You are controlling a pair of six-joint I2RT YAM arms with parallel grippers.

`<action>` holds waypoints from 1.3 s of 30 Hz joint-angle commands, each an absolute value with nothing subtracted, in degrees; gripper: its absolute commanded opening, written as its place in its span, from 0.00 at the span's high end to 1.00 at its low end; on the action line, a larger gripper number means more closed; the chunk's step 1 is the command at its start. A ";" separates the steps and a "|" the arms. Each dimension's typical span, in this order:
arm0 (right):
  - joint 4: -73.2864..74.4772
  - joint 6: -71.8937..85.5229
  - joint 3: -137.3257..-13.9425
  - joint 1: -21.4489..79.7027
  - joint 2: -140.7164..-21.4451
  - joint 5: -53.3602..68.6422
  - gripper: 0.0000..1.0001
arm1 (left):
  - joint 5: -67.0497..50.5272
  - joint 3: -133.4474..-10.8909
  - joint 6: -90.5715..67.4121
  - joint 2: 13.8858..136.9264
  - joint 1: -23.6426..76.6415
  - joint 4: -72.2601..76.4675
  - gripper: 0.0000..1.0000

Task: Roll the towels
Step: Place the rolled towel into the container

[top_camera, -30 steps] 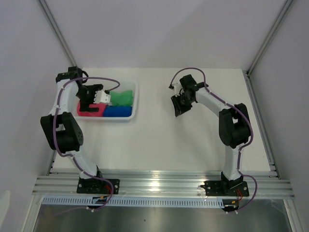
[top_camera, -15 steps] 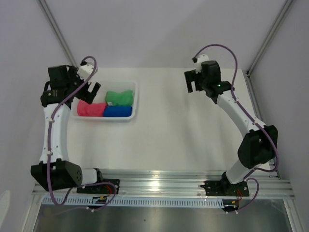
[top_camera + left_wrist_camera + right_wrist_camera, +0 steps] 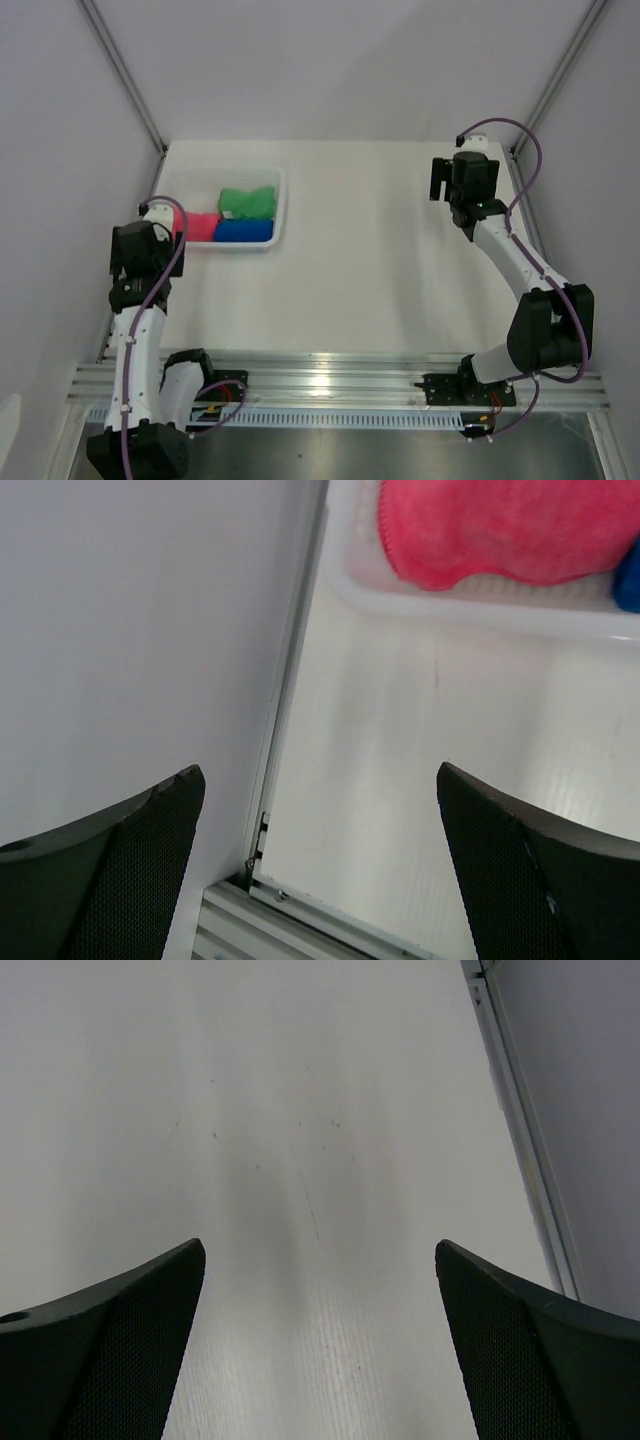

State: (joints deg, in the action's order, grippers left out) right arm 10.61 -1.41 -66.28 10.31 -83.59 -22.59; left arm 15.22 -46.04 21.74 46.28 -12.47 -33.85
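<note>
Both jaws agape, towels in basket

Pale walls enclose a white table edged by aluminium rails.

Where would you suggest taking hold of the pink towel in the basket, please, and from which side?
I'd pinch the pink towel at its rounded left end, coming straight down from above with the left gripper, which is open. The basket walls block it from the sides, and the blue towel lies against its right.
</note>
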 commanded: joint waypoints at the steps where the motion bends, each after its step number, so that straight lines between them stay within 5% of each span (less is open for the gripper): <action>1: 4.75 3.07 -65.91 9.58 -82.08 -22.06 0.01 | 22.94 -41.76 18.90 43.25 -13.62 -25.84 0.01; 13: 3.07 7.91 -71.71 9.58 -87.62 -22.31 0.01 | 18.29 -30.15 14.86 35.43 -19.16 -27.15 0.01; 39: 3.52 8.17 -75.32 9.49 -89.47 -22.59 0.01 | 14.24 -30.06 13.45 35.42 -20.13 -27.77 0.00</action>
